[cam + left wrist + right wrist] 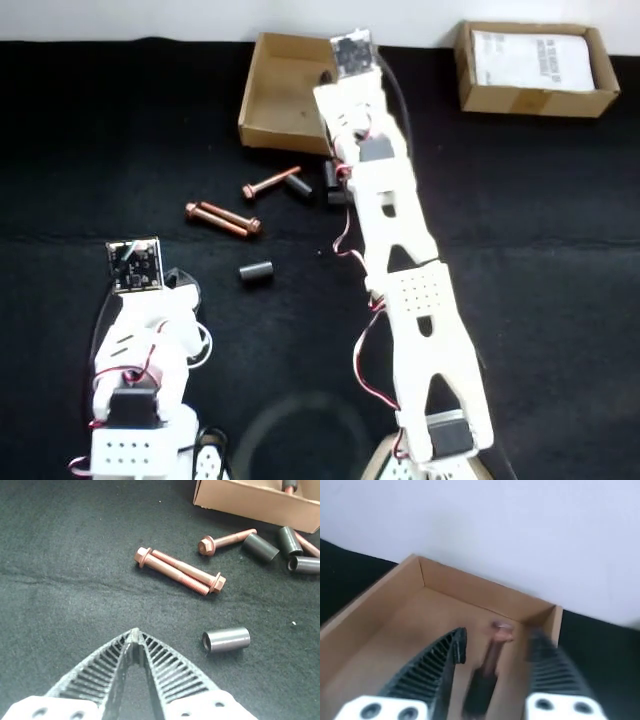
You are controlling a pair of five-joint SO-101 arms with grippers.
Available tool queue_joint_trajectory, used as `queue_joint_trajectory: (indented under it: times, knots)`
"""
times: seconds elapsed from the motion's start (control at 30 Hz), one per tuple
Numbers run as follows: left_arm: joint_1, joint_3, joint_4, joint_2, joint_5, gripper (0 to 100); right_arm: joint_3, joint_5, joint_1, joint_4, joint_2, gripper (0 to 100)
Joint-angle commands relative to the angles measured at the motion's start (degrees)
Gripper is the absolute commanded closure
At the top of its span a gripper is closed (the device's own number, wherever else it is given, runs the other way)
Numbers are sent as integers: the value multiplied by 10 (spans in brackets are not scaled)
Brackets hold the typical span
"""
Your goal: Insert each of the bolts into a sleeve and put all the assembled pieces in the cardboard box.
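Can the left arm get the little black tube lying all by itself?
Probably yes. The lone sleeve lies on bare cloth close to the left gripper, with nothing between them. Its jaws are shut, so they must open first.

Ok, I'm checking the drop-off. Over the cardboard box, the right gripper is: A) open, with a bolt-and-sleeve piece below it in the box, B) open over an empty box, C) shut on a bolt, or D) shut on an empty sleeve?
A: in the right wrist view the right gripper stands open over the cardboard box, and a bolt in a sleeve shows inside the box between its fingers.
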Motion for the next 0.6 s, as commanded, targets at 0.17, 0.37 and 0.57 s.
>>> queue_joint_trajectory:
  times: [0.17,0.37,0.57]
  knots:
    - [-6,10,-1,-6,2,991,-225,113,-32,329,-50,667]
    - [-6,10,-2,-6,2,991,-215,113,-60,567,-171,667]
    - [-6,10,-1,-6,2,991,-211,113,-96,716,-243,667]
